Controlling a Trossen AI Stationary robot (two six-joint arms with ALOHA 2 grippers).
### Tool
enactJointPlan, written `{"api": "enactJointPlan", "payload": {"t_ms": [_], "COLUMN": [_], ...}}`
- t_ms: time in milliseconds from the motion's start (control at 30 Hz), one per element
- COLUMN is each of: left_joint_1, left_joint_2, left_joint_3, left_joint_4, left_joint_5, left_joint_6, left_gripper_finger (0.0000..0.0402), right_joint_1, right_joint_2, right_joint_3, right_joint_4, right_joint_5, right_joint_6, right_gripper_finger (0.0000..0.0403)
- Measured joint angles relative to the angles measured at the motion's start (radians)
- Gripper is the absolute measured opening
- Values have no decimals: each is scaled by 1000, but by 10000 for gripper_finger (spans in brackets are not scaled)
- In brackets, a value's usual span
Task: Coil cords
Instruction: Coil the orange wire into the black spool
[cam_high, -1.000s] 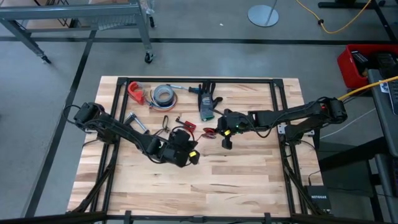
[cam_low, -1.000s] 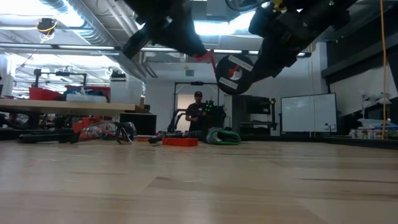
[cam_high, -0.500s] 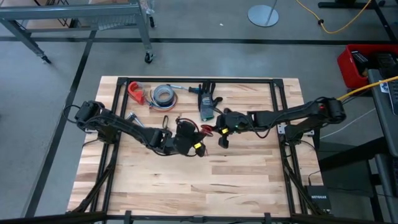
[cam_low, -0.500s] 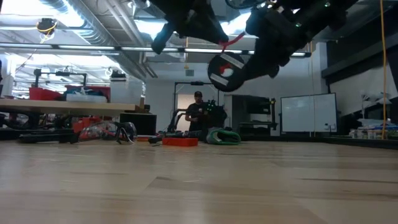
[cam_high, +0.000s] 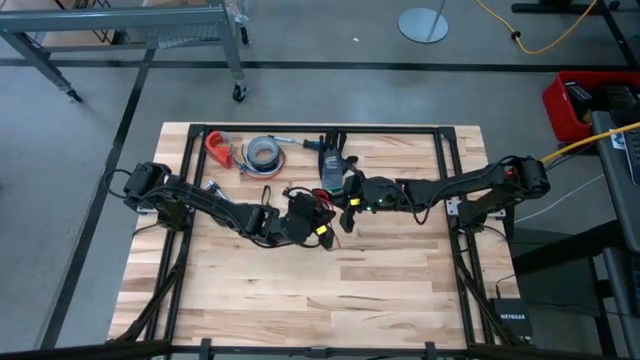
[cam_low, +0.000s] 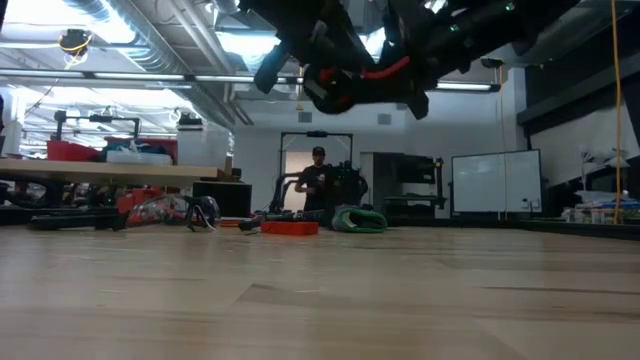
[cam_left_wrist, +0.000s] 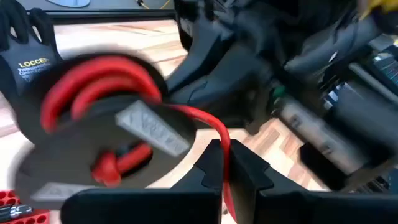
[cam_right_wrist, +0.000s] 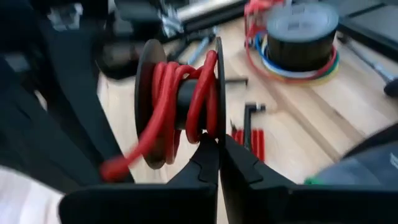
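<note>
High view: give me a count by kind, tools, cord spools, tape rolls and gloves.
Tools: 2, left tool and right tool
Red cord spool: 1
Grey tape roll: 1
Glove: 1
Total: 5

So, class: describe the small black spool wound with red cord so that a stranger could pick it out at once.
Start at the wooden table and find the middle, where the two dark arms meet above the boards. There the shut right gripper pinches the rim of a small black spool wound with red cord. The grey tape roll lies flat on the table; this spool is held in the air.
</note>
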Motion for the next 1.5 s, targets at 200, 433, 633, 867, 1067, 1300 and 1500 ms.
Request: {"api": "enactJointPlan", "payload": {"t_ms": [200,433,633,867,1067,1300,1500], "left_joint_1": [-5,-32,-63,-82,-79,-86,-109], "left_joint_2": [1,0,0,0,0,0,3], "left_joint_3": [0,0,0,1,1,1,0], "left_joint_4": [-8,-86,-159,-166,-165,-161,-165], "left_joint_5": [-8,-19,-34,-61,-62,-59,-4], "left_joint_6": [10,27,34,128,131,149,150], "left_gripper_finger": [0,0,0,0,11,25,40], "right_joint_1": [0,0,1,0,-1,-2,-1], "right_joint_2": [0,-3,-10,-21,-29,-30,-34], "right_joint_3": [0,-1,-1,-1,-1,-1,1], "right_joint_4": [106,113,79,86,118,135,157], "right_joint_5": [0,-6,-25,-96,-179,-254,-316], "right_joint_6": [10,25,25,25,23,20,0], "right_gripper_finger": [3,3,3,3,3,3,3]}}
